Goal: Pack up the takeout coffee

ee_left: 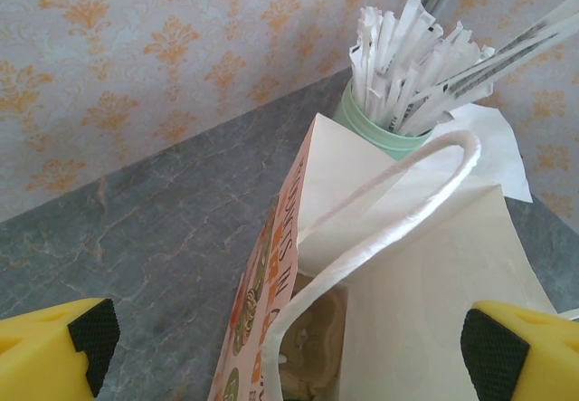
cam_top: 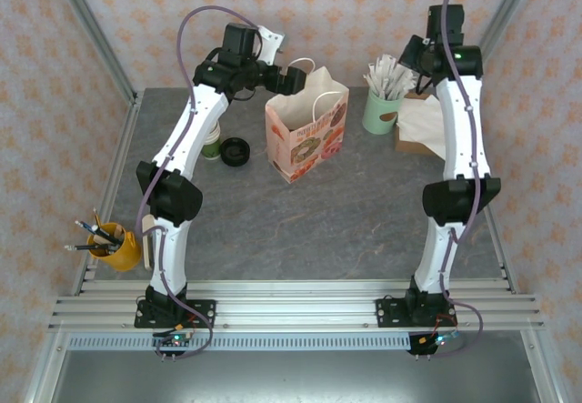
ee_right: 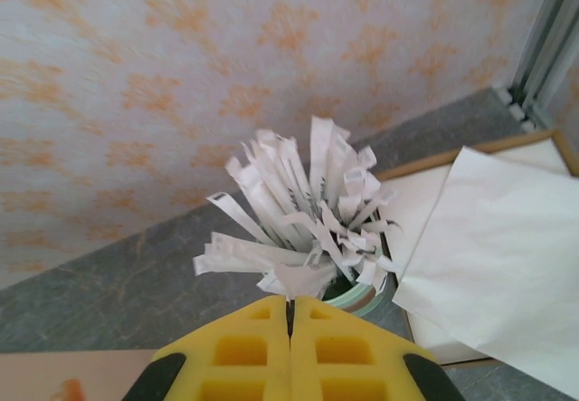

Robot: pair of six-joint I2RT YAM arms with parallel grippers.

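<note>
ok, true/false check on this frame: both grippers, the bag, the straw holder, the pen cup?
1. The right gripper is shut, right at the wrapped straws. True.
2. The left gripper is shut on the paper bag handle. False: its jaws are wide open, with the handle between them in the left wrist view.
3. The paper bag lies flat on the table. False: it stands upright, mouth open.
4. The mint-green holder stands next to the napkins. True.
5. The yellow cup holds straws. False: it holds pens; the straws are in the mint-green holder.
</note>
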